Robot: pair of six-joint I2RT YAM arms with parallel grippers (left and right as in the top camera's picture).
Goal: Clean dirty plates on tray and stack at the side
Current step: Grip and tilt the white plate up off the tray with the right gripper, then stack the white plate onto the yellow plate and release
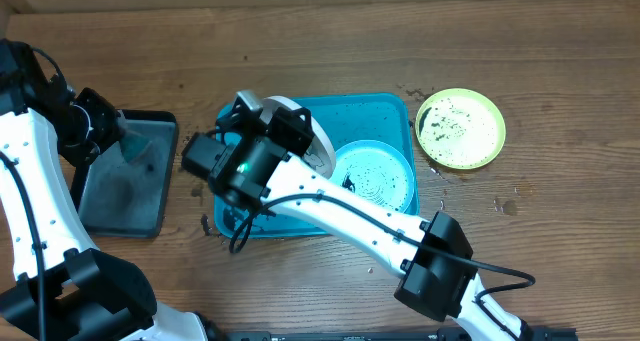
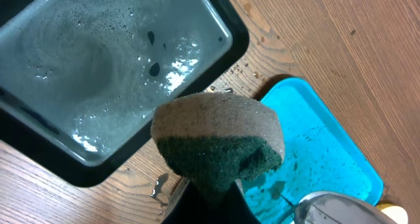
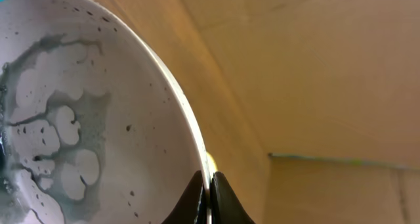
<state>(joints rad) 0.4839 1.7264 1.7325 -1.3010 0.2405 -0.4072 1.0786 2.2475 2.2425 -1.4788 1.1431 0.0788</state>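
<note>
The large turquoise rectangular plastic tray (image 1: 385, 111) sits mid-table. A smaller black rectangular tray (image 1: 120, 196) holding sudsy water lies just beside it on the left arm's side.

**Plates**
- The yellow-green round plastic plate (image 1: 460, 129) rests on the wood off the turquoise tray's far right corner, and is speckled black.
- The pale mint-green round plate (image 1: 378, 173) lies flat inside the turquoise tray.
- The white round plate (image 1: 318, 139) is raised on edge above the tray's left half. Its face carries a grey soapy film and dark specks.

**Pincers**
- The right gripper (image 3: 209, 194) is pressed together on the white plate's rim and carries it tilted.
- The left gripper (image 2: 210, 201) is clamped on a tan-and-green scouring sponge (image 2: 216, 135), which hangs over the black tray's edge nearest the turquoise tray.

**Governing relation**
- The white plate lies to the sponge's right, across the seam between the two trays, and near it.
- The left arm is the nearer one to scrub.
- In my judgement the sponge must travel rightward to meet the raised face. The plate's tilt decides which side the sponge can reach, and that side cannot be determined from above.
</note>
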